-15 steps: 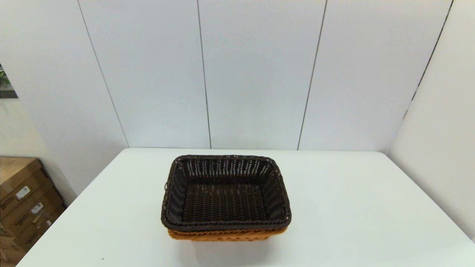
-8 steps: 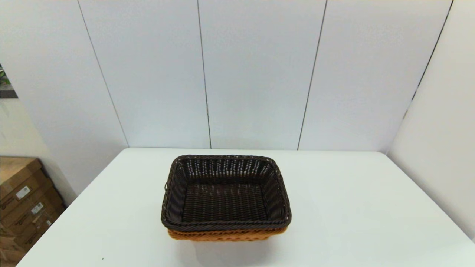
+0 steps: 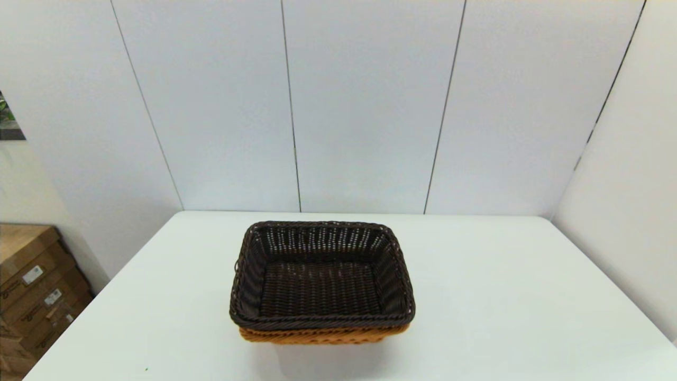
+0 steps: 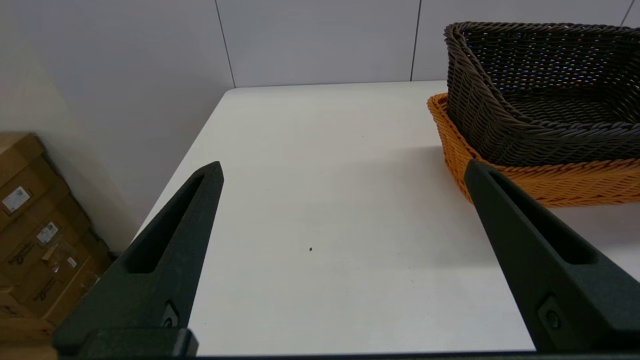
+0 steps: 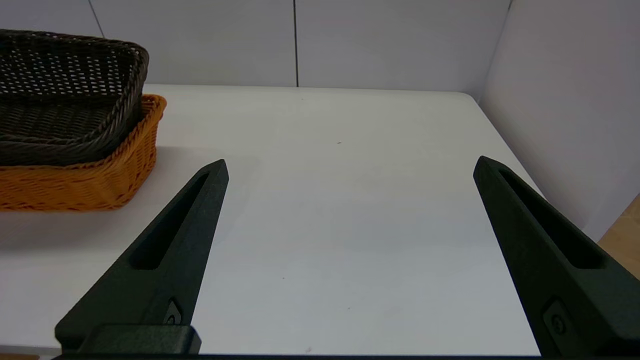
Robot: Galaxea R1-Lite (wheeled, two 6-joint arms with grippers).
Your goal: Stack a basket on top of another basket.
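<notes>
The white surface (image 3: pixel 502 296) carries one stack near its middle. The orange basket (image 3: pixel 322 335) sits on the surface, and the dark brown basket (image 3: pixel 321 275) is nested inside it, rims level and square. The left hand (image 4: pixel 340 170) and the right hand (image 5: pixel 350 165) hang low at either side, well apart from the stack, fingers spread wide and empty. The stacking looks complete; I judge nothing remains but keeping both arms clear.
</notes>
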